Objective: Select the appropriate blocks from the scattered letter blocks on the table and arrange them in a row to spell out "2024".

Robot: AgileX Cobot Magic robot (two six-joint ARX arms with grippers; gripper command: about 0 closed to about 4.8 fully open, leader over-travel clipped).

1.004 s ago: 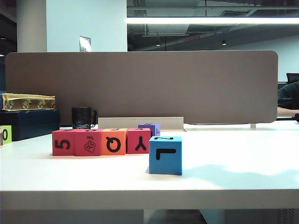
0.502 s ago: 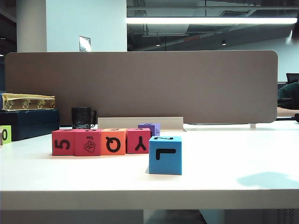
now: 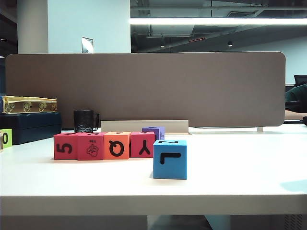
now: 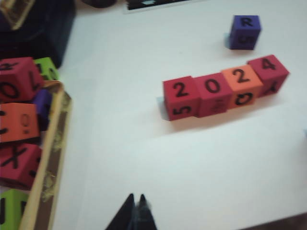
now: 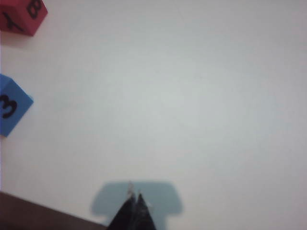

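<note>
Row of four: you have three red blocks and one orange block [image 3: 116, 145] side by side and touching on the tabletop [image 3: 230, 182], toward its left half and set back from the front edge.
Row axis: its long line runs roughly parallel to the front edge; in the exterior view the front faces read 5, a small drawing, Q and Y.
Top faces: in the left wrist view the same row [image 4: 225, 92] shows 2, 0, 2, 4 on top.
Blue block [image 3: 170, 159]: it stands alone, nearer the front edge than the row, just past the row's right end, with an L on the front face.
Purple block [image 3: 154, 132]: it sits behind the row's right end, toward the back edge; its top shows an R in the left wrist view.
Open room: the right half of the tabletop is bare white surface up to the brown panel [image 3: 144, 88] along the back edge.
Left edge: you see a shallow box [image 4: 45, 167] of spare blocks and a yellow-green block [image 3: 5, 138] marked 0.
Left tool [image 4: 135, 199]: pinched together with nothing between the tips, above bare tabletop well apart from the row.
Right tool [image 5: 134, 197]: also closed and empty, over bare tabletop near an edge, well apart from the blue block.
</note>
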